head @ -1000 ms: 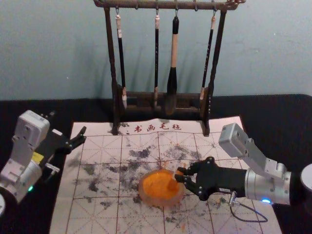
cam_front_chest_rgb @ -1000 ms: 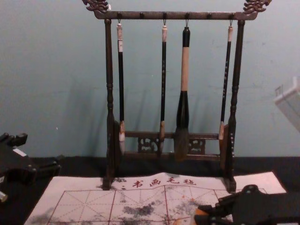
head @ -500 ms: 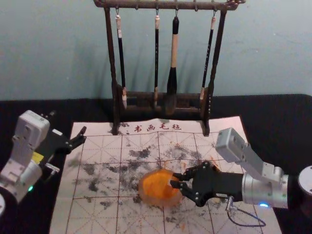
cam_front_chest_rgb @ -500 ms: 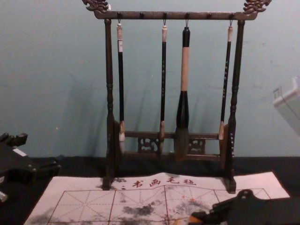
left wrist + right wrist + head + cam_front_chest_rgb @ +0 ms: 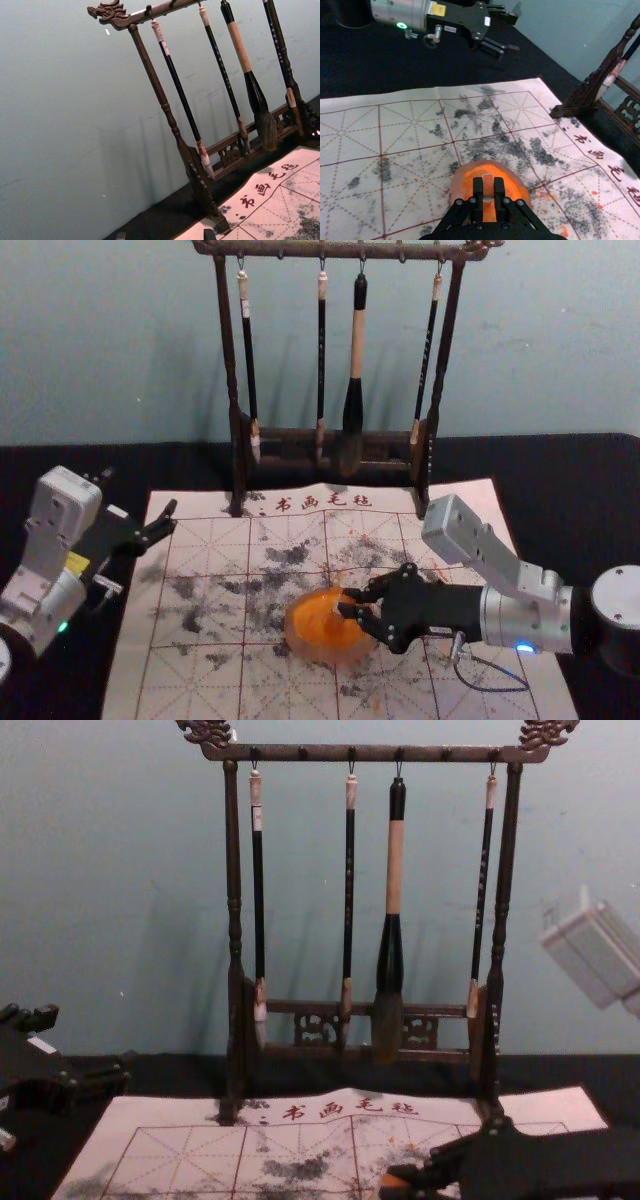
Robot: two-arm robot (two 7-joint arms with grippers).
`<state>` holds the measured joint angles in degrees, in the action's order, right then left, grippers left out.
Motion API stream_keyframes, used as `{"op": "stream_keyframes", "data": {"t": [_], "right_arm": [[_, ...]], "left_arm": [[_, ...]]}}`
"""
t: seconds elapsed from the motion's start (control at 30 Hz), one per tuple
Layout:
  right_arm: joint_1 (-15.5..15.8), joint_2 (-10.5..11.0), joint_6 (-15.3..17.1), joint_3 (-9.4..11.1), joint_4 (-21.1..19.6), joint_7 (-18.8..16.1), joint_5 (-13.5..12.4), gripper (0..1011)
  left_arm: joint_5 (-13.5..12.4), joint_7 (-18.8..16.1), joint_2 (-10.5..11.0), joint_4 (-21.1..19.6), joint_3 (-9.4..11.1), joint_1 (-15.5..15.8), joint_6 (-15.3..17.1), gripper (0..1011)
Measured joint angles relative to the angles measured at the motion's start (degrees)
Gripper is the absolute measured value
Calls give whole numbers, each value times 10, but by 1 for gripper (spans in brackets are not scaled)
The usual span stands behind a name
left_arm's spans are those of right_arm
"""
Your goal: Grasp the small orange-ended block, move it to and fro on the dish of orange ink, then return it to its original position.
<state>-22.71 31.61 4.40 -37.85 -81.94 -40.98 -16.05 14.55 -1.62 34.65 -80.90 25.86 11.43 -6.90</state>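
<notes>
In the head view my right gripper (image 5: 342,603) reaches in from the right over the round dish (image 5: 296,642) of orange ink. The right wrist view has the small block (image 5: 488,185) pinched by my right gripper (image 5: 488,192), with the dish (image 5: 457,186) behind and below it. Whether the block touches the ink I cannot tell. The block's orange part (image 5: 396,1181) appears at the lower edge of the chest view. My left gripper (image 5: 140,495) stays parked open by the felt's left edge; its tips border the left wrist view (image 5: 165,235).
A dark wooden rack (image 5: 238,455) with several hanging brushes stands at the back of the ink-stained felt mat (image 5: 200,680). Black cloth (image 5: 560,480) surrounds the mat. A cable (image 5: 495,688) loops beneath my right wrist.
My right gripper has moved left with the block, from the dish's right edge to above its ink. The left arm and the dish have not moved.
</notes>
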Motion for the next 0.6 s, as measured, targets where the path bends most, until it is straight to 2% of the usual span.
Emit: {"op": "stream_keyframes", "data": {"t": [0.33,0.6], "right_arm": [[-23,-18,5,1,35,7,4,100],[-21,-13,7,6,35,8,2,100]], "left_arm": [[0,0,0,0,0,0,0,1001],[0,0,0,0,0,0,0,1001]]}}
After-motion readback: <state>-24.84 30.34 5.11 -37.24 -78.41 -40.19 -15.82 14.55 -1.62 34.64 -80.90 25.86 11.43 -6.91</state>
